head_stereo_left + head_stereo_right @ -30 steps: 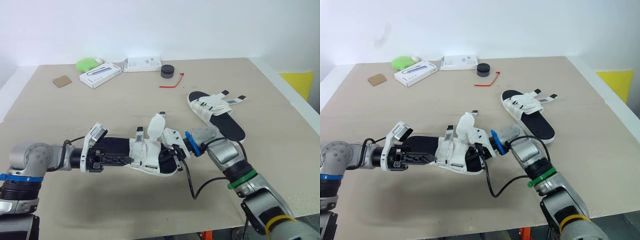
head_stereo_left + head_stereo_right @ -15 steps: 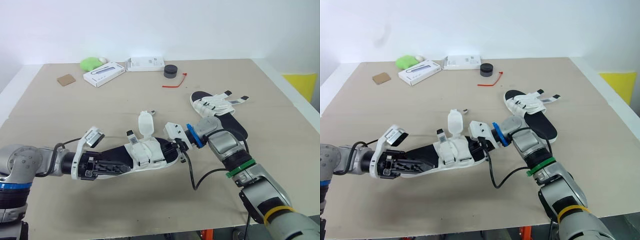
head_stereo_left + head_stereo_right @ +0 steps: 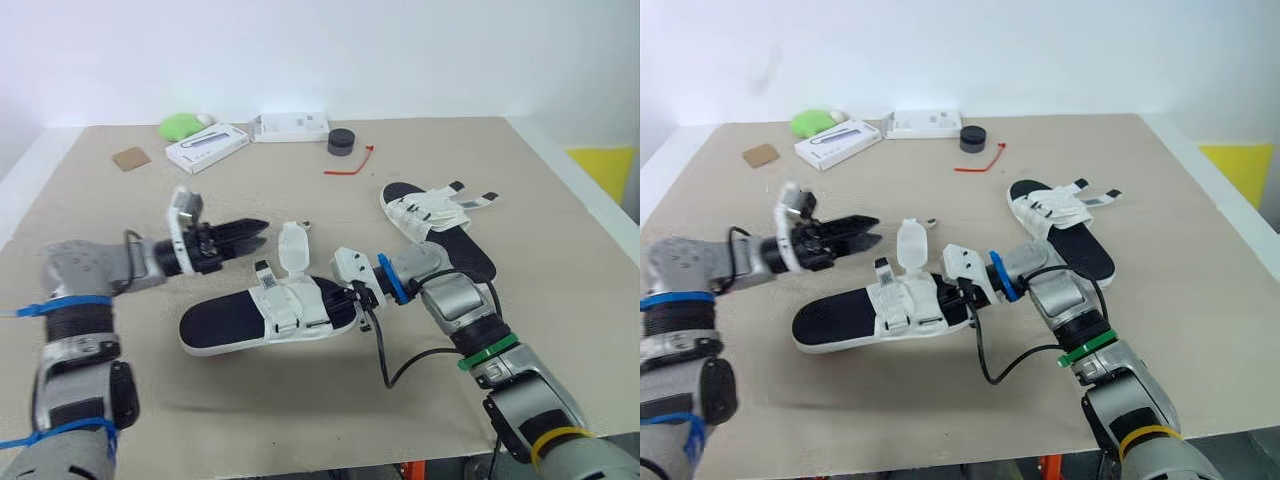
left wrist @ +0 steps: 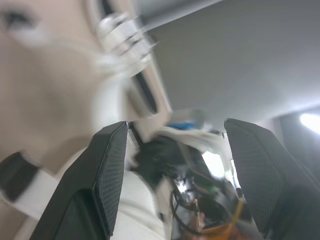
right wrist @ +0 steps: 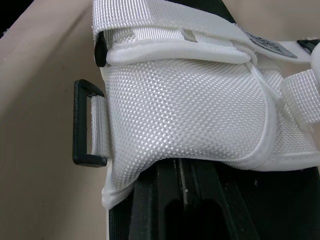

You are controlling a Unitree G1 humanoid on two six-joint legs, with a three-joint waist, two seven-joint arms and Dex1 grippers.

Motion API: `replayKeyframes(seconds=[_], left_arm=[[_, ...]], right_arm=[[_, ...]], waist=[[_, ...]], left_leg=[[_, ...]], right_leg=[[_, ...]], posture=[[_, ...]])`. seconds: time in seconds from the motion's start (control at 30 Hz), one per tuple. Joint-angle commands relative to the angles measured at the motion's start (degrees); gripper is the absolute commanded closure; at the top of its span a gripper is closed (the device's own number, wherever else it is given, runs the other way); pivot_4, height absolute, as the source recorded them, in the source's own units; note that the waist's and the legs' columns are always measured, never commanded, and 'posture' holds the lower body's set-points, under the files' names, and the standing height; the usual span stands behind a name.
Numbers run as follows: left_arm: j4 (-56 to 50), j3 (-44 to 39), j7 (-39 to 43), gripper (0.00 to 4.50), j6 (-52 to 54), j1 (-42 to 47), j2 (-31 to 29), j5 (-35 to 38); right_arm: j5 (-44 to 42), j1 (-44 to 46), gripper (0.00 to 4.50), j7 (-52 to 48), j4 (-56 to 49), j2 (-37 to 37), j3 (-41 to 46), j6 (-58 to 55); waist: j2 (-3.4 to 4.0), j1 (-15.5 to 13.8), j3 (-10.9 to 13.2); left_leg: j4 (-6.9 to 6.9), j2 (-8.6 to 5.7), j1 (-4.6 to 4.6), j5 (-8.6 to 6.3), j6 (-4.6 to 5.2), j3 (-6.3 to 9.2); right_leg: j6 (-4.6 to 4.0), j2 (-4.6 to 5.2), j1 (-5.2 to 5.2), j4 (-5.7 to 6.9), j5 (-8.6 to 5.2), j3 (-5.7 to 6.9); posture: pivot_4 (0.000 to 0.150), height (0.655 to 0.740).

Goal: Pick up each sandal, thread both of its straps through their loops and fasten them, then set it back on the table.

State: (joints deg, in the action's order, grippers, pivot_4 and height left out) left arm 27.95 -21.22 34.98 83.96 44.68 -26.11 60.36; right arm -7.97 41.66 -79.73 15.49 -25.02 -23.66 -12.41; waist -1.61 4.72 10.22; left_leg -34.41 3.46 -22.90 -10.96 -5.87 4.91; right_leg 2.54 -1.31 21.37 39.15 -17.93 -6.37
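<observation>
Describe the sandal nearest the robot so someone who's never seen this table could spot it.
On the tan table, look to the middle of the near side. The sandal there lies crosswise, with one white strap standing up; the other sandal, farther right, has its straps lying low.

Grey left arm (image 3: 92, 268) at 8 o'clock, blue bands (image 3: 48, 306). Right arm (image 3: 462, 310) at 5 o'clock: green band (image 3: 487, 352), yellow band (image 3: 548, 438), black cable (image 3: 384, 356).
</observation>
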Motion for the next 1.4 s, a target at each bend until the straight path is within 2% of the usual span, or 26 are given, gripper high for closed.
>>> replayKeyframes(seconds=[0.03,0.13,0.43,0.63,1.0,1.13,1.4], left_arm=[[3.7,-1.7,-2.6,1.30,-2.5,2.7,0.0,-2.9],[7.0,-0.1,-1.4,1.30,-4.8,4.6,0.9,-5.2],[15.0,2.0,4.2,1.30,-8.9,12.6,5.7,-9.6],[17.7,3.6,5.9,1.30,-10.7,14.3,7.8,-12.6],[25.4,-1.2,4.2,1.30,-21.1,19.9,11.9,-15.3],[23.8,-3.4,3.1,1.30,-21.9,21.1,12.7,-14.0],[13.9,-6.1,0.8,1.30,-14.9,20.2,14.3,-9.1]], right_arm=[[2.7,-2.5,4.50,-0.2,1.2,-0.4,-3.2,-2.3],[2.6,-2.5,4.50,0.1,1.0,-0.3,-2.9,-2.9],[2.7,-3.0,4.50,1.0,0.2,0.0,-2.6,-3.8],[2.6,-3.2,4.50,1.5,0.0,0.3,-2.6,-4.3],[3.6,-5.5,4.50,1.9,1.1,0.5,-3.7,-3.7],[4.4,-7.5,4.50,2.5,1.8,0.4,-4.4,-2.9],[4.0,-7.7,4.50,3.2,2.4,1.0,-4.2,-3.2]], waist=[[0.00,0.0,0.0],[0.00,-0.2,0.0],[0.00,0.0,0.0],[0.00,0.0,0.0],[0.00,0.1,0.0],[0.00,0.2,0.0],[0.00,0.4,-0.1]], left_leg=[[0.03,0.01,0.00,0.00,0.00,0.01],[0.06,0.01,0.00,0.01,-0.02,0.03],[0.04,-0.14,0.00,0.13,-0.22,0.03],[0.07,-0.14,0.00,0.12,-0.21,0.03],[0.06,-0.14,0.00,0.14,-0.23,0.03],[0.06,-0.14,0.03,0.14,-0.23,0.03],[0.06,-0.12,0.15,0.14,-0.23,0.04]], right_leg=[[-0.02,-0.01,0.02,0.00,0.01,0.02],[-0.30,0.00,0.01,0.00,0.16,0.06],[0.04,0.10,-0.02,0.00,0.07,0.06],[0.07,0.11,-0.02,0.00,0.05,0.04],[0.08,0.10,-0.03,0.01,0.05,0.05],[0.08,0.10,-0.06,0.01,0.05,0.04],[0.09,0.08,-0.16,0.01,0.05,0.04]], posture=[[0.150,0.7400],[0.150,0.7400],[0.150,0.7400],[0.150,0.7400],[0.150,0.7400],[0.150,0.7400],[0.150,0.7400]])
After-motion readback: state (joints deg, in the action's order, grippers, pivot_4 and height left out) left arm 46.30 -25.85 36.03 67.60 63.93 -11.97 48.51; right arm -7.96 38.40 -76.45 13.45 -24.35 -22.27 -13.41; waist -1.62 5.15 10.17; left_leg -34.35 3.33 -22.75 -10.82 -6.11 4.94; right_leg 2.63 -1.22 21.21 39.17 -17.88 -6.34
